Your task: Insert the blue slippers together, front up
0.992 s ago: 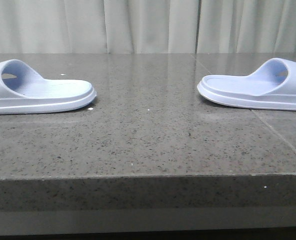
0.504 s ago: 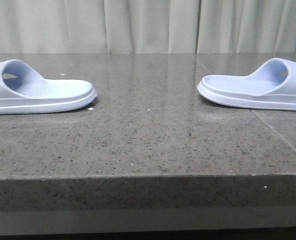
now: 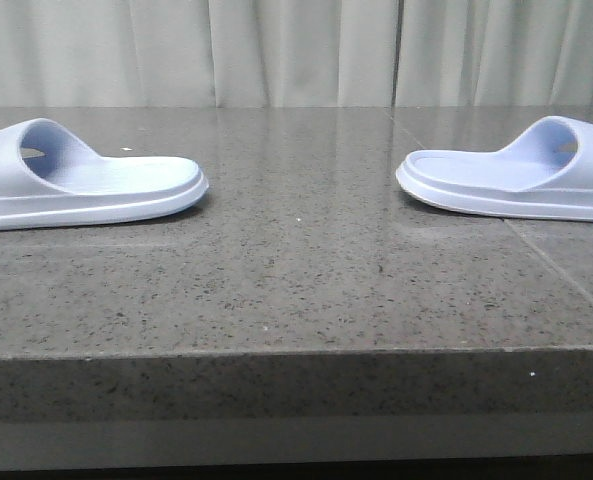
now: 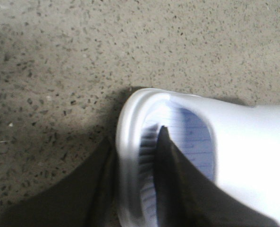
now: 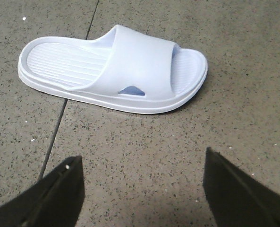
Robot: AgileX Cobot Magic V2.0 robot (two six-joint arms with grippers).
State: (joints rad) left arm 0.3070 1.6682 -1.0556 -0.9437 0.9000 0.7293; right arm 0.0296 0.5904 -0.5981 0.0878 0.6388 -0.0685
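1. The gathering step is in hand: the left hand (image 4: pixel 135 189) is closed on the rim of the left slipper (image 3: pixel 86 185), one finger inside, one outside.
2. The right hand (image 5: pixel 140 189) hangs wide open and empty, the right slipper (image 5: pixel 114 68) just ahead of its fingertips on the granite worktop (image 3: pixel 296 270).
3. Next, I judge, it must grasp that slipper.
4. Both are pale lavender-blue foam slides with ridged footbeds.

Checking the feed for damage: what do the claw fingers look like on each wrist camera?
Only the fingers show. The left claw has dark, near-black, matte fingers tapering to narrow tips. The right claw shows two dark, wedge-shaped fingers with flat faces. No cables, markings or damage visible; the arms are out of view.
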